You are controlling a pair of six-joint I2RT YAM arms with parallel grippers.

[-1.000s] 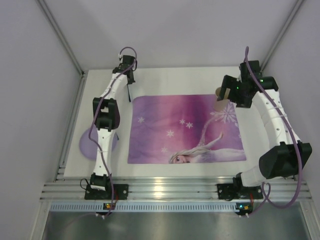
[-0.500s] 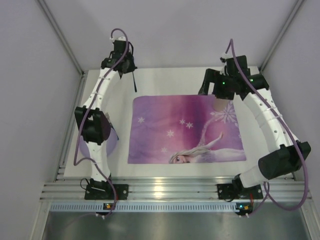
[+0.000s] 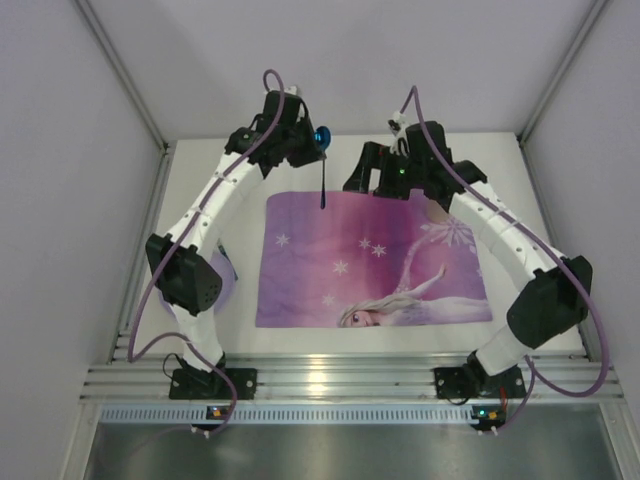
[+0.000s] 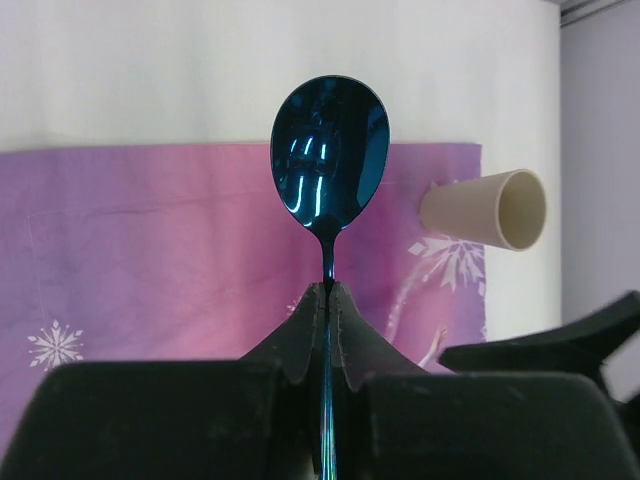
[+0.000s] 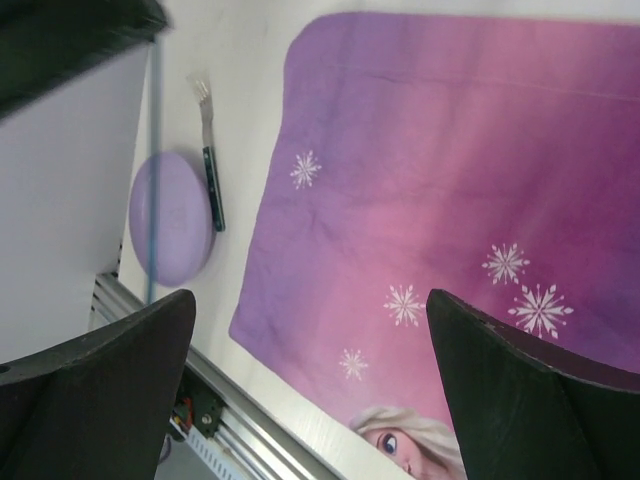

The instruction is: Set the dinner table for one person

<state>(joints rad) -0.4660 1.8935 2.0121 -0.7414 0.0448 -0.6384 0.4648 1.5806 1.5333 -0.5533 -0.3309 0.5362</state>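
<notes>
Placemat [image 3: 372, 258]: purple-pink with white snowflakes, lay flat.
Spoon [image 4: 329, 150]: glossy blue, hung above placemat.
Cup [image 4: 485, 208]: cream, at placemat's edge.
Plate [image 5: 172, 217]: lilac, round.
Fork [image 5: 208, 160]: lay just beside plate.

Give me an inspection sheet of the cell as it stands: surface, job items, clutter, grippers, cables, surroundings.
Surface: large white flat tabletop; purple-pink princess placemat laid flat mid-table.
Job's things: shiny blue metal spoon held off the table; cream cup at the placemat's far right corner; lilac round plate and dark-handled fork left of the placemat.
Clutter: nothing seen.
Grippers: left gripper shut on the spoon's handle; right gripper open, empty, above the placemat.
Cables: purple cables loop along both arms; no snag seen.
Surroundings: plain pale walls on three sides; ribbed aluminium rail at the near edge.
</notes>
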